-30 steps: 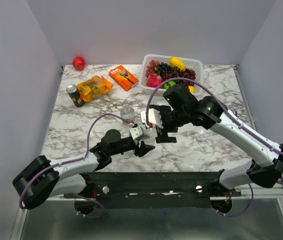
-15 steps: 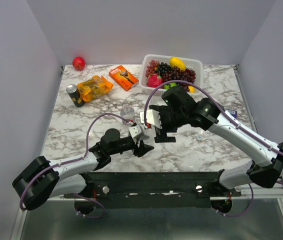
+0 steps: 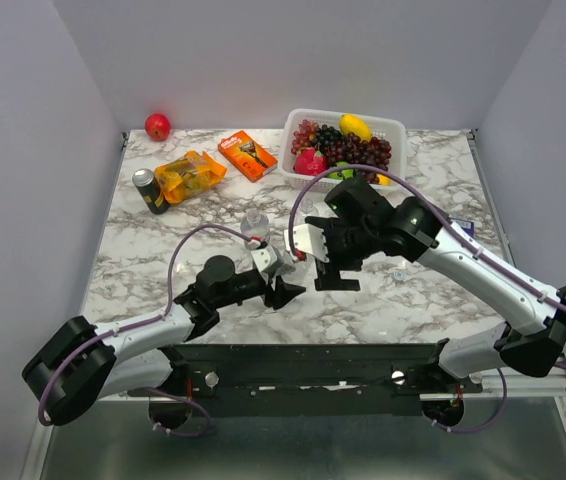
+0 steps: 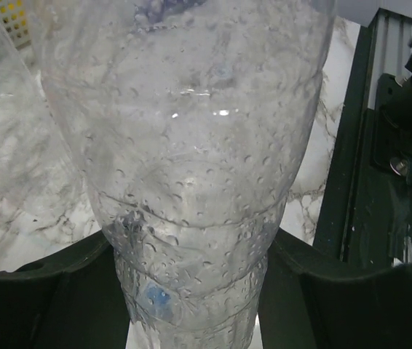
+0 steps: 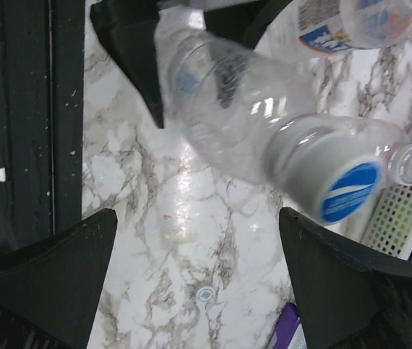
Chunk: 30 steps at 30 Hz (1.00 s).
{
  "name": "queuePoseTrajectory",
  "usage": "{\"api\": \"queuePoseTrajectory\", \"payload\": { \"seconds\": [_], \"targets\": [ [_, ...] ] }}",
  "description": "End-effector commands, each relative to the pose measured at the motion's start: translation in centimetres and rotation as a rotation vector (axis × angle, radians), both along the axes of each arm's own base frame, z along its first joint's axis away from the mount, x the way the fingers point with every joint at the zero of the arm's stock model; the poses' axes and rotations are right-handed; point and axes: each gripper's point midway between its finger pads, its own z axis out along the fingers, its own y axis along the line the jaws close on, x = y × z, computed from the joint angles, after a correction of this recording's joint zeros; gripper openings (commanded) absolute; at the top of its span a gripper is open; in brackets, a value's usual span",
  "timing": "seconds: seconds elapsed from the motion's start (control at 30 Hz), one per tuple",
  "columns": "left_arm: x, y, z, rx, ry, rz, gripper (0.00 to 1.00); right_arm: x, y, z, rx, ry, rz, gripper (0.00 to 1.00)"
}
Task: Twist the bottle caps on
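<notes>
Landmark: white basket (image 3: 388, 129) at the table's (image 3: 413, 310) far edge.

Edges and room:
- Both claws work well in front of the basket, close to the table's near edge. The black rail (image 3: 313, 352) runs just beyond that edge, farthest from the basket.
- Bare marble lies in front of the basket out to its right, and between the basket and the right claw (image 3: 331, 270).
- To the basket's left sit an orange packet (image 3: 246, 155), a yellow packet (image 3: 188, 175), a dark can (image 3: 146, 190) and, farthest back, an apple (image 3: 157, 126).

Task things:
- The left claw (image 4: 191, 247) is clamped on the held bottle (image 4: 191, 145), in front of the basket and left of it. The bottle is tilted.
- A white cap (image 5: 348, 193) with a blue mark on top sits at the bottle's neck end. I cannot tell how far it is threaded on.
- The right claw (image 5: 197, 218) has its fingers (image 5: 46, 269) wide apart, touching nothing. The capped end lies beyond the right-hand one's tip in the wrist view.
- The standing bottle (image 3: 255, 225) is upright, just beside the held one on the basket side.
- A whitish loose cap (image 5: 204, 294) lies on the marble near the right claw.

Change versus 0.5 s ago:
- The left claw and its bottle have barely moved.
- The right claw has barely shifted.
- The gap between the claws is marginally wider.
- Packets, can and apple are unmoved.
</notes>
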Motion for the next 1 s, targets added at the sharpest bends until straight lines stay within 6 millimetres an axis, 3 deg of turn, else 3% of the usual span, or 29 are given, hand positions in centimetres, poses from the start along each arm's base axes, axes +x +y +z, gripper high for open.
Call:
{"api": "queuePoseTrajectory", "payload": {
  "seconds": [0.0, 0.1, 0.2, 0.23, 0.3, 0.33, 0.4, 0.47, 0.6, 0.77, 0.97],
  "targets": [
    [1.8, 0.3, 3.5, -0.097, -0.078, 0.067, 0.00, -3.8, -3.0, -1.1, -0.085, 0.131, 0.004, 0.99],
    [1.8, 0.2, 3.4, -0.090, -0.083, 0.059, 0.00, -4.2, -3.9, -0.5, -0.080, 0.119, -0.005, 0.99],
    [1.2, 0.0, 3.1, -0.079, -0.082, 0.025, 0.00, -0.8, -3.5, 2.0, 0.038, 0.083, -0.179, 0.98],
    [1.0, -0.1, 2.8, -0.073, -0.082, 0.015, 0.00, 0.4, -2.8, 4.5, 0.110, 0.075, -0.226, 0.99],
    [0.7, -0.1, 2.6, -0.065, -0.084, 0.004, 0.00, 2.6, -2.1, 5.4, 0.134, 0.100, -0.283, 0.99],
    [0.5, -0.2, 2.4, -0.060, -0.082, -0.004, 0.00, 3.1, -1.6, 6.9, 0.167, 0.083, -0.282, 0.99],
    [0.2, -0.4, 2.3, -0.054, -0.080, -0.020, 0.00, 3.6, -0.4, 7.3, 0.191, 0.083, -0.254, 0.99],
    [0.1, -0.6, 2.4, -0.051, -0.087, -0.034, 0.00, 3.7, 0.3, 7.7, 0.212, 0.084, -0.219, 1.00],
    [-0.1, -0.9, 2.4, -0.038, -0.092, -0.051, 0.00, 1.8, 1.6, 7.0, 0.218, 0.149, -0.079, 1.00],
    [-0.1, -1.1, 2.2, -0.023, -0.095, -0.067, 0.00, 1.1, 2.3, 6.7, 0.222, 0.120, -0.002, 1.00],
    [-0.2, -1.4, 2.0, -0.016, -0.073, -0.078, 0.00, -1.3, 2.6, 5.8, 0.198, 0.132, 0.112, 1.00]
  ]
}}
